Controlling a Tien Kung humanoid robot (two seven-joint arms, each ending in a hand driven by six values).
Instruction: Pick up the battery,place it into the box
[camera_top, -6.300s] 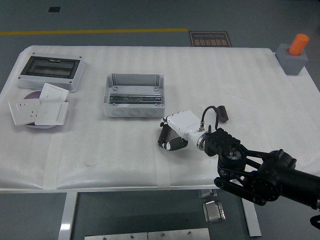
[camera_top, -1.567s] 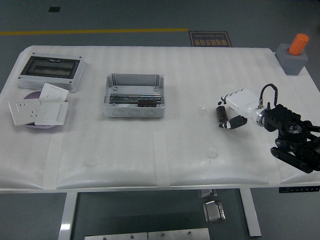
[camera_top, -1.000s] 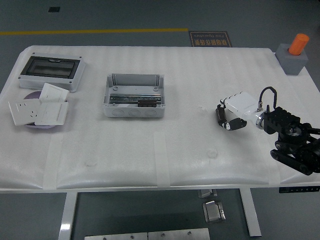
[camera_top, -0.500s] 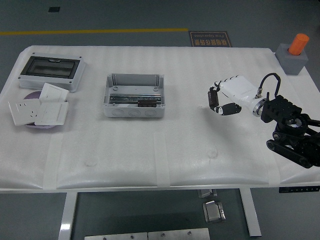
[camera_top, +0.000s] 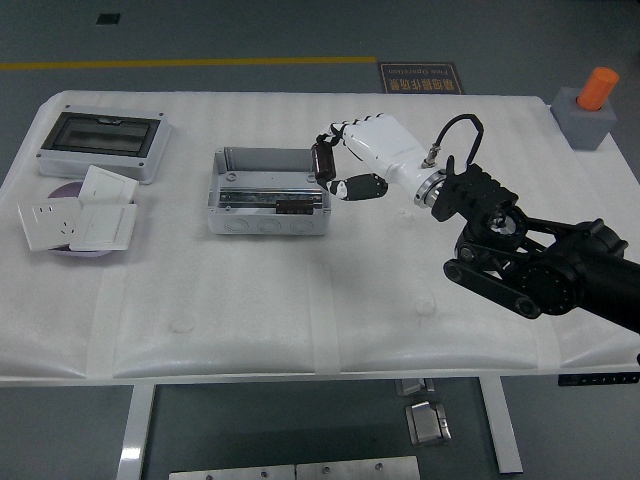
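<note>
My right hand (camera_top: 340, 165), white with black fingertips, reaches in from the right on a black arm (camera_top: 520, 250). Its fingers are closed on a small dark cylindrical battery (camera_top: 323, 160), held upright. Hand and battery hover just above the right end of the open grey box (camera_top: 267, 190), which sits left of the table's middle with a metal rail inside it. A dark piece (camera_top: 291, 208) lies in the box near its front wall. The left arm does not show.
A grey enclosure with a dark window (camera_top: 100, 143) stands at the back left. In front of it lie white wall sockets (camera_top: 77, 219) on a purple disc. An orange cylinder on a grey block (camera_top: 590, 108) stands at the far right corner. The white table (camera_top: 330, 310) is foam-covered.
My right hand has lifted the battery off the table at the right and carried it left and away, up to the box's right end.
</note>
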